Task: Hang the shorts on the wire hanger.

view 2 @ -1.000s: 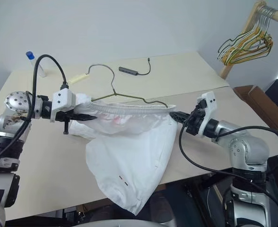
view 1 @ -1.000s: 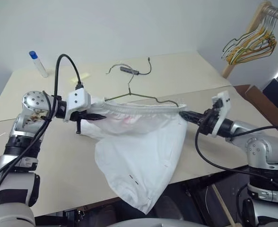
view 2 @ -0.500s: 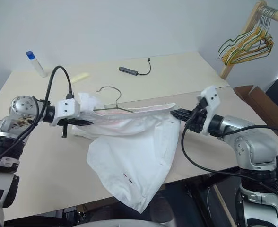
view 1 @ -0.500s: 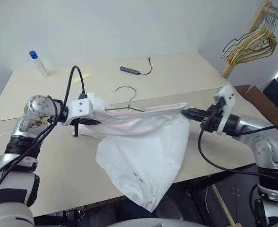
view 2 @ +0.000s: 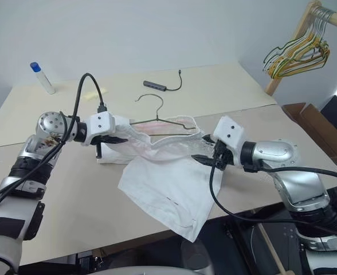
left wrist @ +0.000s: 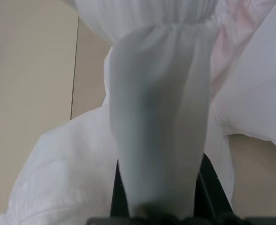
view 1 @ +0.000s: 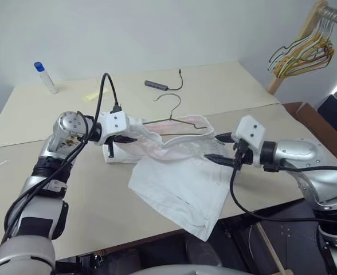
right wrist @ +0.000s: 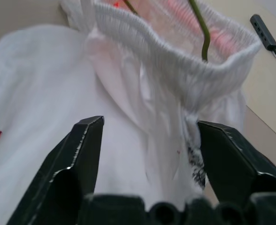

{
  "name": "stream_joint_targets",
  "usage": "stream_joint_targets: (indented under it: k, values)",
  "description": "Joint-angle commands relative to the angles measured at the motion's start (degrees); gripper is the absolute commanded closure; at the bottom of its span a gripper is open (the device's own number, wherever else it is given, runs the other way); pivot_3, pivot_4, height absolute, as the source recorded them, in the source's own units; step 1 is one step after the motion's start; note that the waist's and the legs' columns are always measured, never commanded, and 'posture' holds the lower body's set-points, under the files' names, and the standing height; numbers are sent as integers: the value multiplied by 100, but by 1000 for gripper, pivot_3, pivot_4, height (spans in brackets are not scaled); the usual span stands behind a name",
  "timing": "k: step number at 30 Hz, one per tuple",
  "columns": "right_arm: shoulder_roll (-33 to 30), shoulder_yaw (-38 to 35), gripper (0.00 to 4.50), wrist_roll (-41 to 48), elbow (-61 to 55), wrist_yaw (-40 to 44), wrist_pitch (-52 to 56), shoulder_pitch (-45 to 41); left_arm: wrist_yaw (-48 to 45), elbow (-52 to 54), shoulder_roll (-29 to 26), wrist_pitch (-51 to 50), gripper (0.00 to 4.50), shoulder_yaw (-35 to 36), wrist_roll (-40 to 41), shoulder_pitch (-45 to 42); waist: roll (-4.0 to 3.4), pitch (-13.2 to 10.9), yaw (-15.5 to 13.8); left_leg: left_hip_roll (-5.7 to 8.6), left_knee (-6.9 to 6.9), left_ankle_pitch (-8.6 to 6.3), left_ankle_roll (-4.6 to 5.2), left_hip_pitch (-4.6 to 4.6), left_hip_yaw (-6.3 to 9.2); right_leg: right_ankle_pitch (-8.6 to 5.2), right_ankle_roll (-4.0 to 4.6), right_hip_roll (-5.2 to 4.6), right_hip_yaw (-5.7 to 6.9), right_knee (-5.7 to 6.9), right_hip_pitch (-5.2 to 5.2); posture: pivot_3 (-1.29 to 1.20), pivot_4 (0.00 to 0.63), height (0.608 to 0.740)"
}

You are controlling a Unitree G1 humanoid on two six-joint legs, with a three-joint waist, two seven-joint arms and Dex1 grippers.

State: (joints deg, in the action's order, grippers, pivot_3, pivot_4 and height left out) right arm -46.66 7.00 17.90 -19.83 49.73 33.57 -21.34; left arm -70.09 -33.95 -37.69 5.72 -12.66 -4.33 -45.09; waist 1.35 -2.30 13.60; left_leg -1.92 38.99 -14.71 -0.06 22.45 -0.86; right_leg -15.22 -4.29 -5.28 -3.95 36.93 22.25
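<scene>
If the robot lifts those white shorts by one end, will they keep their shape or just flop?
Probably flop: the thin white fabric shorts lie crumpled on the beige table and drape over its front edge. They look light, since the thin dark wire hanger inside the gathered waistband isn't visibly bending. The loose cloth may slide along that smooth wire.
</scene>
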Motion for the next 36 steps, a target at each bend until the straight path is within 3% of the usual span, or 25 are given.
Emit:
stream_joint_targets:
  k: [1,5,11,15,18,22,28,36]
  values:
    - [-61,60,23,-306,-29,70,-450,-44,111,158,65,-89,4500,201,180,-272,0,0,-3,0,0,0,0,0,0,0,0,0,0,0,0,-233,0,740]
    - [-80,188,23,-571,-8,132,-680,32,57,340,132,-262,4500,258,325,-253,0,0,-10,1,0,0,0,3,1,0,0,-1,0,-2,0,-220,0,740]
    - [-575,-1217,23,536,434,844,-275,-335,-135,605,-53,-219,4500,256,416,-125,0,-1,-32,6,1,0,0,3,1,0,0,-5,0,-2,-2,-212,0,740]
    - [-701,-1405,23,925,983,1243,-143,-782,-128,585,-62,-194,4500,235,421,-161,1,-1,-7,-1,-1,0,0,-10,3,0,1,1,1,-1,-10,-211,0,740]
    - [-588,-1280,23,842,1525,1205,-96,-1154,-114,621,-38,-209,4500,229,426,-160,1,-1,9,-2,0,0,0,-14,-2,0,1,0,-2,-2,-14,-211,0,740]
    - [-404,-450,23,-33,2299,1135,-513,-1639,-172,720,-35,-205,4500,225,484,-94,0,-1,17,-1,-1,0,0,-12,-5,0,1,-1,-4,1,-8,-208,0,740]
    - [-15,185,23,-591,3330,1532,-1091,-2368,-198,708,-40,-192,4500,212,487,-126,-1,-1,24,3,0,0,0,-5,-4,0,1,-5,-4,4,-2,-209,0,740]
    - [20,487,23,-536,3084,2721,-1018,-2785,-184,729,2,-188,4500,172,453,-116,-3,-2,16,6,0,0,0,-4,6,1,1,-8,2,9,-4,-208,0,740]
